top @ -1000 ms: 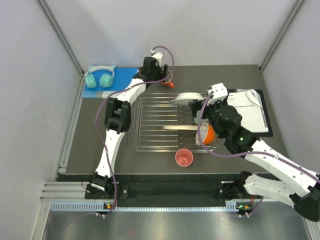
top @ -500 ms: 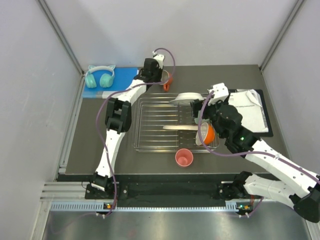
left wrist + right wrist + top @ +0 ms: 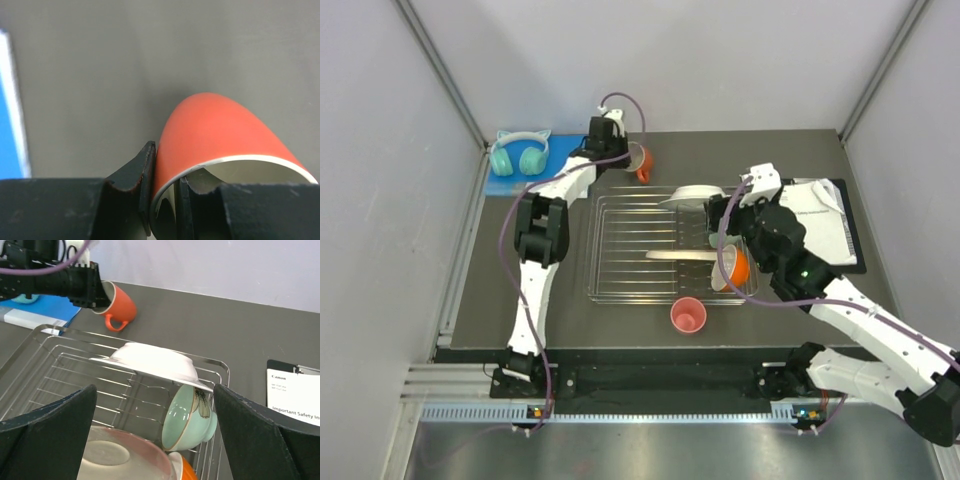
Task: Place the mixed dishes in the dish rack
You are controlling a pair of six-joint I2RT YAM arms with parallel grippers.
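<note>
The orange handled mug (image 3: 641, 162) hangs tilted just behind the dish rack (image 3: 620, 290), its mouth toward my left gripper (image 3: 625, 155). That gripper is shut on the mug (image 3: 215, 130) rim, one finger inside and one outside. In the rack lie the white plate (image 3: 695, 193), the mint-green bowl (image 3: 192, 415), the pink-and-cream plate (image 3: 680, 255) and the orange bowl (image 3: 735, 268). The pink cup (image 3: 688, 315) stands on the table in front of the rack. My right gripper (image 3: 720, 215) hovers open over the rack's right end, holding nothing.
Teal cat-ear headphones (image 3: 520, 153) rest on a blue pad (image 3: 535, 185) at the far left. A black clipboard with white paper (image 3: 820, 225) lies right of the rack. Grey walls close in the table on three sides.
My left gripper has shut on the mug's rim and carried it to the left. The right arm has barely shifted.
</note>
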